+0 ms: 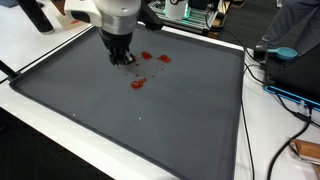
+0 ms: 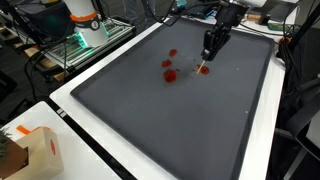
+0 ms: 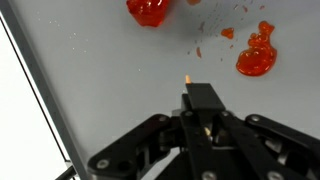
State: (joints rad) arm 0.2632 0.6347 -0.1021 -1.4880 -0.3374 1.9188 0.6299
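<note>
My gripper (image 1: 124,60) (image 2: 206,62) (image 3: 203,100) hangs low over the far part of a dark grey mat (image 1: 150,120) (image 2: 180,120). Its jaws are shut on a slim pale wooden stick, which points down at the mat. Four red blobs lie close by. One red blob (image 1: 147,56) (image 3: 148,10) lies just beyond the tip. Another red blob (image 1: 165,59) (image 3: 256,58) lies a little to its side, with small red specks around it. A third red blob (image 1: 138,84) (image 2: 170,75) is nearer the mat's middle.
A white table border (image 1: 40,60) (image 2: 100,60) frames the mat. Cables and a blue object (image 1: 285,53) lie past one edge. A cardboard box (image 2: 25,150) sits at a table corner. An orange and white machine (image 2: 85,20) stands behind.
</note>
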